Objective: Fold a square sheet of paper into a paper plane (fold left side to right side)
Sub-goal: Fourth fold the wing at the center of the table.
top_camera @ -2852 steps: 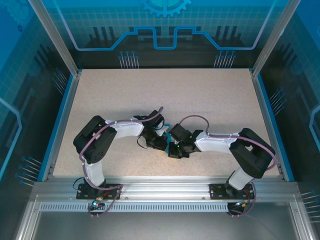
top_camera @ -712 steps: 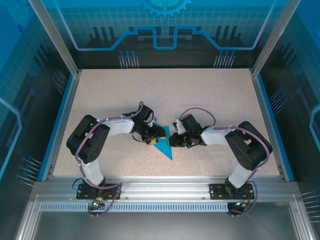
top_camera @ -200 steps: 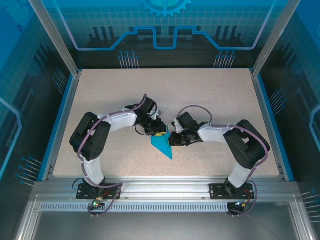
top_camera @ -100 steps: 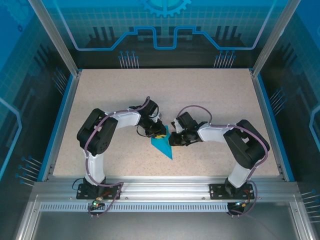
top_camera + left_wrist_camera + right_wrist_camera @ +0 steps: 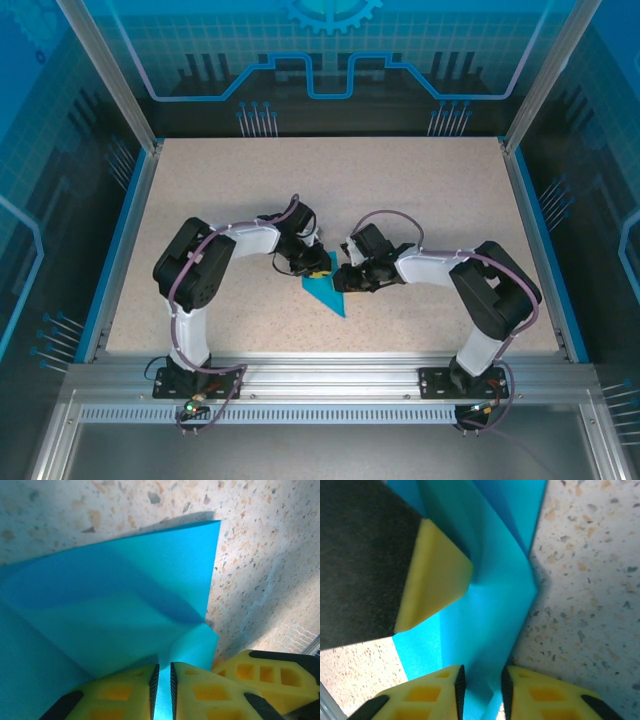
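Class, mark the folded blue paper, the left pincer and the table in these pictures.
Folded blue paper [image 5: 326, 294], top view, flat middle of the sheet.
Left pincer [image 5: 162, 675], left wrist view, midway between its yellow fingertips.
Table [image 5: 400, 190], top view, bare speckled surface beyond the arms.

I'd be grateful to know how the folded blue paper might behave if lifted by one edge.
Probably floppy: the paper is thin, its layers bowing apart. Likely light, sliding easily on the table. The left pincer, pinching an edge, may crease it.
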Controlling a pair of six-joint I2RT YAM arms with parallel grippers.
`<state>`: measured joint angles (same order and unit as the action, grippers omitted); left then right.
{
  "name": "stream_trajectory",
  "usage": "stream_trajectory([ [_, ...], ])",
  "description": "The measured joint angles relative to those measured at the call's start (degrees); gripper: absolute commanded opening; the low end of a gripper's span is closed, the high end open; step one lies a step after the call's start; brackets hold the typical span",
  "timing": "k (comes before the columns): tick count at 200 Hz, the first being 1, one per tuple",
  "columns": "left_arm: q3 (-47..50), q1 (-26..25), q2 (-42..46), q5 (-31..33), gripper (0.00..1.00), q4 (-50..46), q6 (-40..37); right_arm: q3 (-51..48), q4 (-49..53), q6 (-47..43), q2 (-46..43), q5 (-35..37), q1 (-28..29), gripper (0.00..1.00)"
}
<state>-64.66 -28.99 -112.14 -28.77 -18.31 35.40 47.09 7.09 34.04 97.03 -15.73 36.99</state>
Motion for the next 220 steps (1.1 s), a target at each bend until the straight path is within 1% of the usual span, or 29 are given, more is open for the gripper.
stream_trajectory([
  [16,0.26,0.02,0.11,0.0,0.2,0.39,0.02,-0.63,0.63,0.39,-2.99,1.2,-0.04,0.37],
  [36,0.33,0.02,0.11,0.0,0.2,0.57,0.02,-1.4,1.53,0.44,-8.46,1.81,-0.07,0.36],
  [53,0.33,0.07,0.11,0.0,0.2,0.57,0.02,-1.84,1.46,1.07,-11.93,1.14,-0.02,0.27],
  [68,0.35,0.07,0.11,0.0,0.2,0.57,0.02,-2.84,0.85,2.14,-13.22,-0.5,0.09,0.2],
  [88,0.35,0.07,0.13,0.0,0.2,0.57,0.02,-4.37,0.15,4.26,-12.52,-2.62,0.9,0.17],
  [125,0.35,0.07,0.13,0.0,0.2,0.57,0.02,-4.63,-1.88,6.95,-7.37,-4.96,3.76,0.16],
  [165,0.39,0.07,0.17,0.0,0.2,0.59,0.02,-4.02,-2.01,8.02,-3.1,-5.4,4.39,0.16],
  [220,0.39,0.07,0.2,0.02,0.2,0.59,0.0,-2.93,0.07,7.72,-2.54,-4.63,4.68,0.16],
])
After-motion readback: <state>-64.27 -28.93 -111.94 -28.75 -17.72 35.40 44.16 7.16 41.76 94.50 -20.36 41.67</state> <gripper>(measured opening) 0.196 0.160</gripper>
